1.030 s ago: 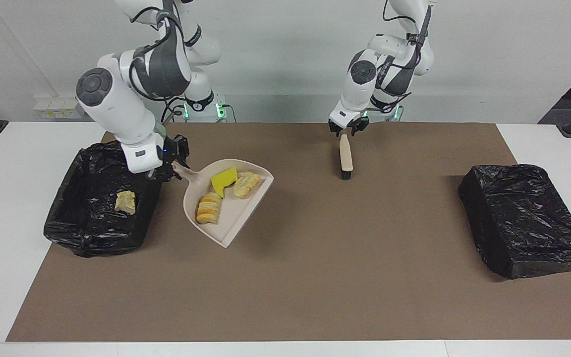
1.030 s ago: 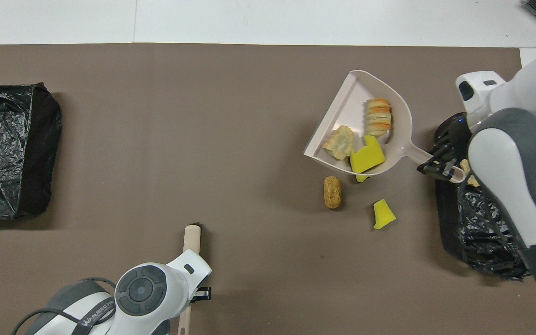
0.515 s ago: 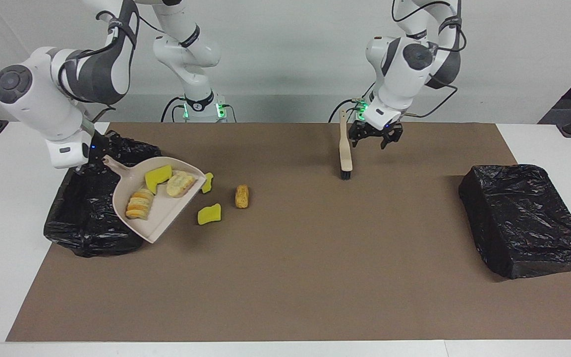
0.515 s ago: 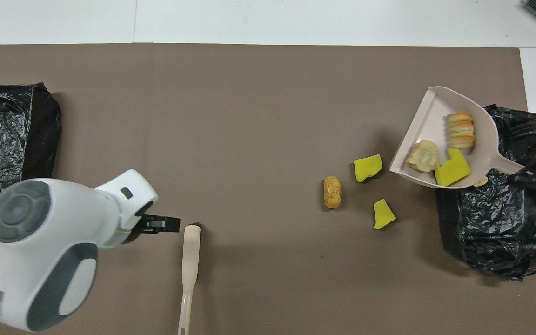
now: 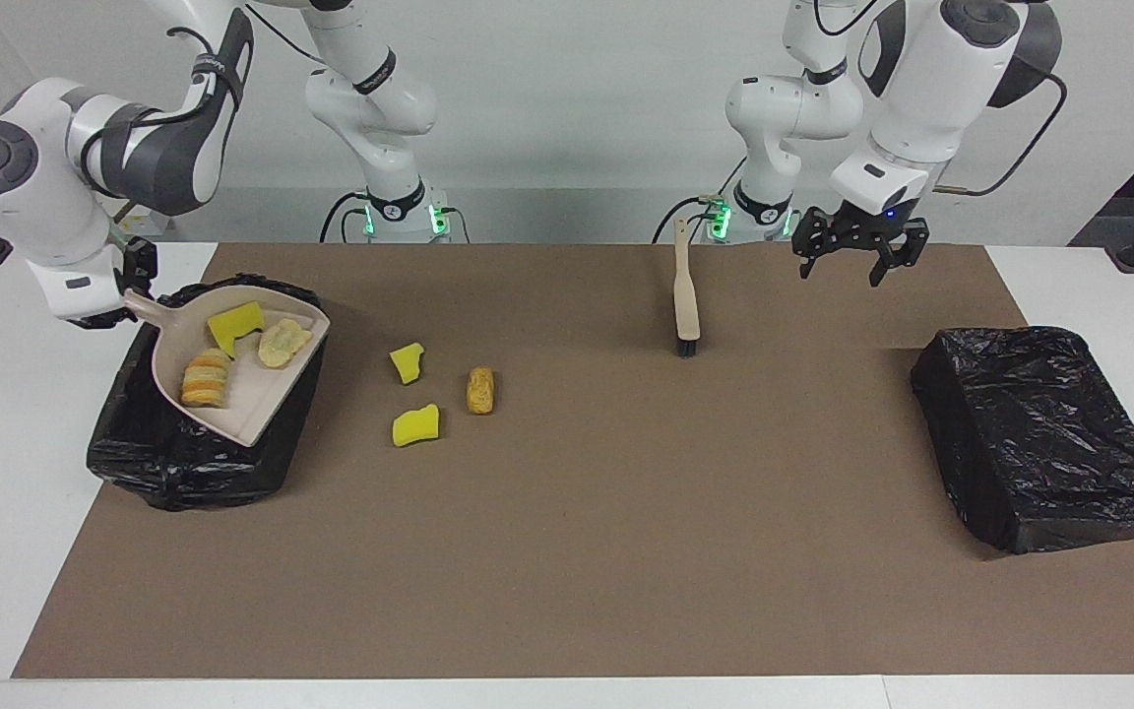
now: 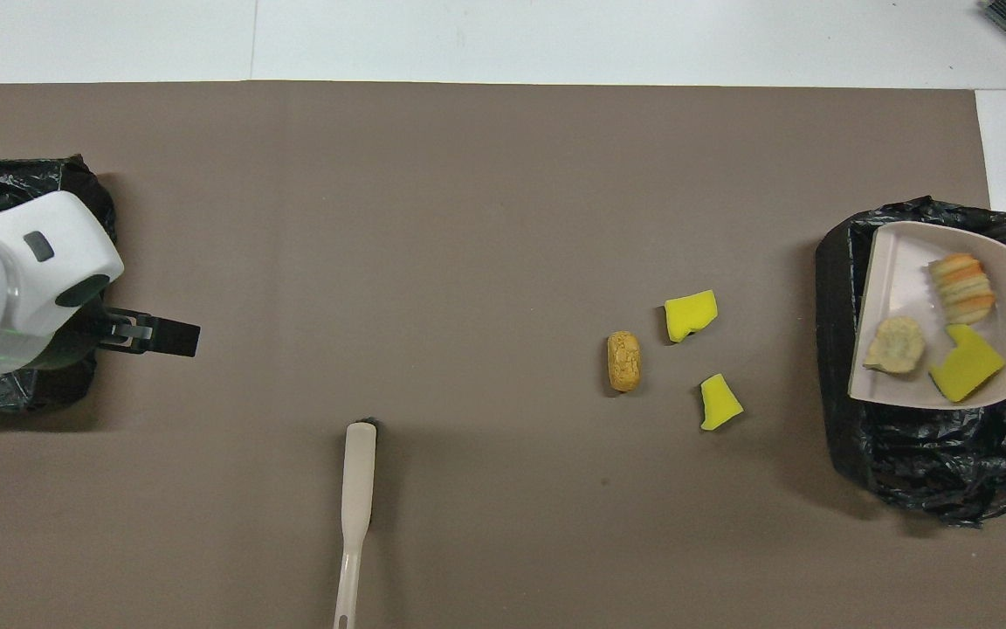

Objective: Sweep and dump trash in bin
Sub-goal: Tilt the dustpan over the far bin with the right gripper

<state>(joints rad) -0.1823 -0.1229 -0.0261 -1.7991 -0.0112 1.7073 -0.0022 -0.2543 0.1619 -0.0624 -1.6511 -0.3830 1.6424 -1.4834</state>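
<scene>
While right end effector [image 5: 124,295] grips dustpan [image 5: 242,379] over bin [image 5: 188,463] | left end effector [image 5: 857,258] seemingly open, empty

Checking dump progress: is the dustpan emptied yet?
Not yet. The dustpan, held over the bin by the right tool, carries three scraps.

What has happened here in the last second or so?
The right end effector, shut on the dustpan handle, carried the loaded pan from over the mat to over the open bin at the right arm's end. The left end effector rose away from the brush, toward the covered bin. The brush, two yellow sponge chunks and brown nugget stayed put.
</scene>
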